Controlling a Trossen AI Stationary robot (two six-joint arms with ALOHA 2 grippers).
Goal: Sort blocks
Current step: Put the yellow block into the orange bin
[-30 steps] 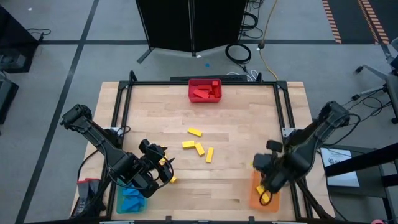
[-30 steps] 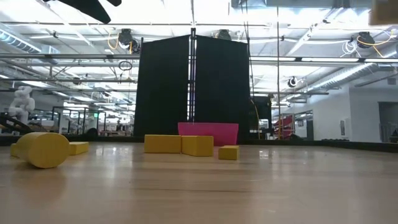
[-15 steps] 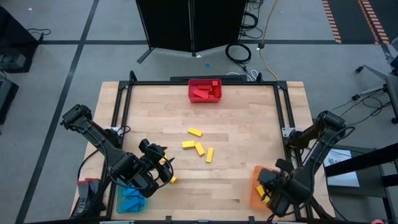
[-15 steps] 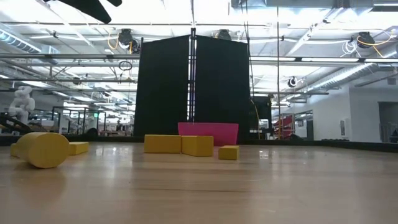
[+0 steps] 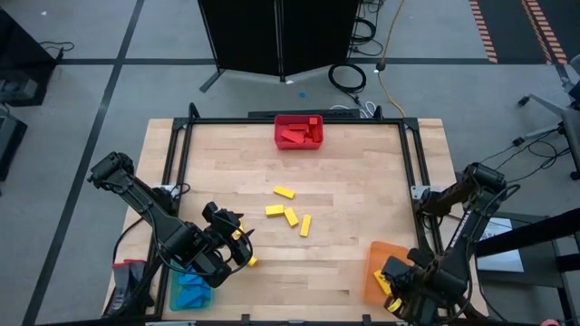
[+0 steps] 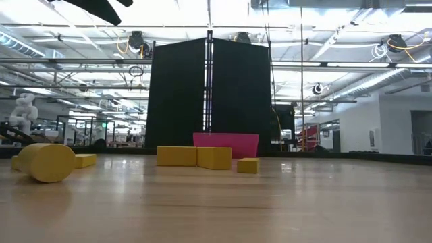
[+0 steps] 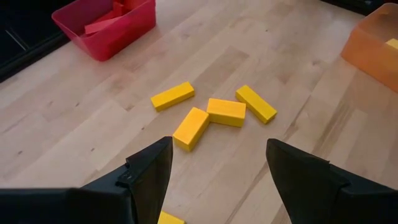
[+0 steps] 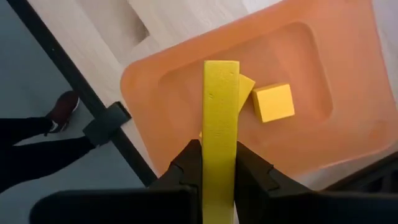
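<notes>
My right tool (image 8: 219, 163) is clamped on a yellow block (image 8: 221, 118), holding it above the orange bin (image 8: 311, 81), where two more yellow blocks lie. My left tool (image 7: 217, 180) hangs with fingers apart over the tabletop (image 5: 362, 208), near four loose yellow blocks (image 7: 214, 112).

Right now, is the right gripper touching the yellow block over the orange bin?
Touching. The right wrist view shows the right gripper pinching the yellow block between both fingers, above the orange bin.
</notes>
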